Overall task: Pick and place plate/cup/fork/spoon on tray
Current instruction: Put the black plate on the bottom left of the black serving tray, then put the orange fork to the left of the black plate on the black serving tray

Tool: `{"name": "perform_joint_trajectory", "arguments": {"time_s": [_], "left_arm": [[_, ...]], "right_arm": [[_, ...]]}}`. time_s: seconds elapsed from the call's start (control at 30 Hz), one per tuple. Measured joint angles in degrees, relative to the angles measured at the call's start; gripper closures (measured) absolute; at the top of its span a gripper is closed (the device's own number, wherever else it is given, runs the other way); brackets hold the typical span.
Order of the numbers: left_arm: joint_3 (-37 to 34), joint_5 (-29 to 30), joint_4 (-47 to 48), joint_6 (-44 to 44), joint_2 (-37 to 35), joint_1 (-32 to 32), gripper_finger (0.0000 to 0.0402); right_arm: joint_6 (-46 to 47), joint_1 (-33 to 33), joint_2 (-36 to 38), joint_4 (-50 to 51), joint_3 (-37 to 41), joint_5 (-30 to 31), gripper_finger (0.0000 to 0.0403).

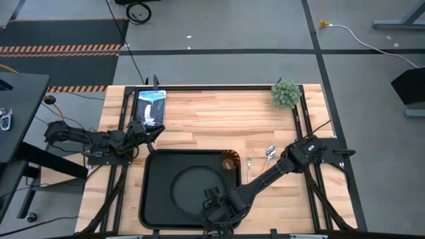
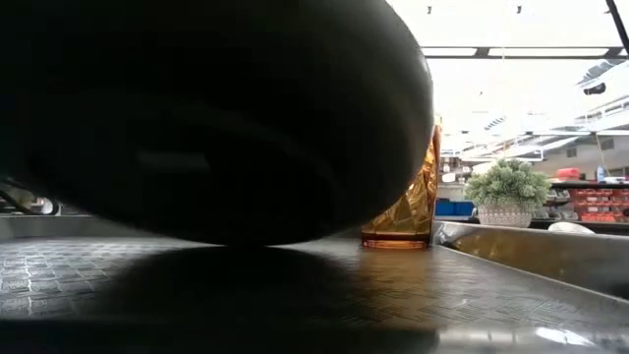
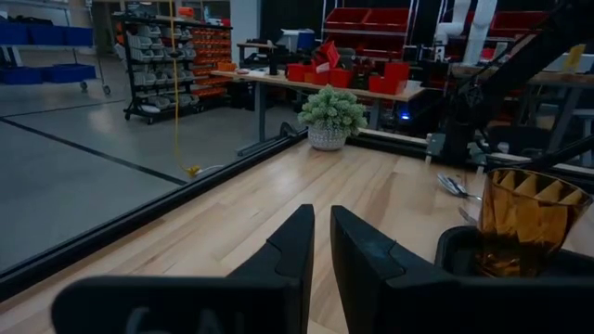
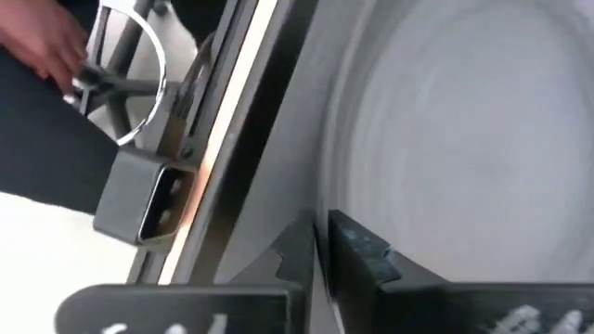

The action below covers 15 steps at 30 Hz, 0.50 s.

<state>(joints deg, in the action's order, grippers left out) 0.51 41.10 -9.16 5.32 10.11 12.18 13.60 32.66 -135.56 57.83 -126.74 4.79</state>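
High view: the plate [image 1: 194, 189] is seen on the tray [image 1: 154, 199], its thin rim pinched by the right gripper [image 1: 219, 209]. It is judged rigid, light and slippery; a rim grip is advised. The left gripper [image 1: 150, 133], fingers nearly together, is parked beside the tray.

tray [image 1: 151, 199] sits at your table's front edge | plate [image 1: 189, 188] and cup [image 1: 229, 161] in it | fork [image 1: 249, 166], spoon [image 1: 269, 154] just right

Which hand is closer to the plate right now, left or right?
Right. The right hand is at the plate's near edge inside the tray. The left hand sits off the tray's far left corner, clear of the plate.
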Motion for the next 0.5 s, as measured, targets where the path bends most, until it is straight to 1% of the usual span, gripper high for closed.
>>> {"name": "perform_joint_trajectory", "arguments": {"time_s": [0.1, 0.4, 0.5], "left_arm": [[0.0, 0.0, 0.15, -0.02, 0.0, -0.01, 0.0353], [0.0, 0.0, 0.01, 0.0, 0.0, 0.0, 0.0353], [0.0, 0.0, 0.01, 0.01, 0.0, 0.0, 0.0353]], "right_arm": [[2.56, 0.36, -0.07, 0.45, 0.02, -1.61, 0.0346], [8.8, 0.59, -0.03, 4.02, 0.02, -1.08, 0.0309], [9.41, 0.58, -0.03, 4.07, 0.02, 1.5, 0.0306]]}}
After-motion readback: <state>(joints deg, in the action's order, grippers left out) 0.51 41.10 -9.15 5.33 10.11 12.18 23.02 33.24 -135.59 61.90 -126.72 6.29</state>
